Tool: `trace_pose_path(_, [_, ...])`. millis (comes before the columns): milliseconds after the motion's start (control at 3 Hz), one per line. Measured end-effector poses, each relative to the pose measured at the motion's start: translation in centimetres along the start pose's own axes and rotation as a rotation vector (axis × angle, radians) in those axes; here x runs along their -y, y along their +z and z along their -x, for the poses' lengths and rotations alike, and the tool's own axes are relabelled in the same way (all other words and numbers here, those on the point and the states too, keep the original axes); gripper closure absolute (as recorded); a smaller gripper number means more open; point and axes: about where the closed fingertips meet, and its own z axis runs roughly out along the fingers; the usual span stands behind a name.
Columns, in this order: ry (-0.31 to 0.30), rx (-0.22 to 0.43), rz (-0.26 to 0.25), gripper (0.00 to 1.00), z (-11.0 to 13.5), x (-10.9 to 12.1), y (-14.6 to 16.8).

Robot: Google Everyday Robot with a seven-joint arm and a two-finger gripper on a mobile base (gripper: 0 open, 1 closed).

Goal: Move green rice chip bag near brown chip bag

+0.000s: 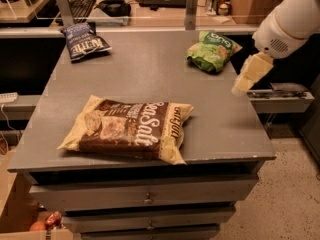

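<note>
The green rice chip bag (212, 49) lies at the far right of the grey table (150, 79). The brown chip bag (129, 129), large with white "Sea Salt" lettering, lies near the table's front edge, left of centre. My gripper (246, 79) hangs from the white arm (290, 19) over the table's right edge, to the right of and a little nearer than the green bag, not touching it.
A dark blue chip bag (84, 40) lies at the table's far left corner. Drawers (145, 196) sit under the table top. A desk with a keyboard (80, 4) and clutter stands behind. A shelf (280, 94) sticks out at the right.
</note>
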Motion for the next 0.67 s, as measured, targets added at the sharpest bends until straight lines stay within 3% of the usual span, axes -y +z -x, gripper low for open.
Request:
trace_pose_path(333, [0.106,0.054,-0.089,0.00,1.5,6.0,4.1])
trace_pose_path(667, [0.254,0.144,-0.169,0.00,4.0,11.4,8.0])
